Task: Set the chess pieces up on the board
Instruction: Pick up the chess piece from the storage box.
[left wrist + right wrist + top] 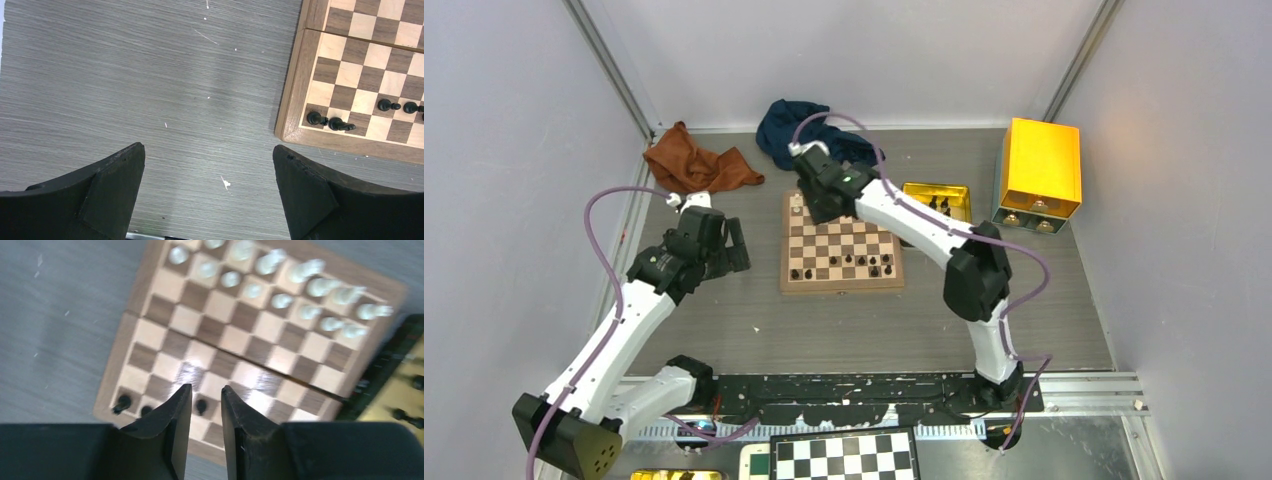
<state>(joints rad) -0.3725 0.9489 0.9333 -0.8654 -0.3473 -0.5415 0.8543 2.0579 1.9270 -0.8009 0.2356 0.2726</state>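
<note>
While the left gripper (209, 150) hangs wide open over the table (125, 75) at the board's (841, 288) 9 o'clock, the right gripper (207, 392) hovers over its 11 o'clock corner, jaws narrowly parted and gripping nothing. Black chess pieces (856, 262) stand along its 6 o'clock edge.

From above, the right arm (904, 218) covers the far rows of the board (841, 288) and a corner of the gold tray (959, 192), so whatever stands there is unseen. The chess pieces (849, 260) on the near rows are too small to name by type. The checkered board (844, 458) is cut off by the bottom edge. The right wrist view is smeared: the white pieces (281, 300) are pale blobs, and one black piece (146, 411), possibly a pawn, is half hidden behind a finger (170, 420) of the right gripper (207, 390). In the left wrist view the board runs off the right edge, clipping another black piece (422, 117)
</note>
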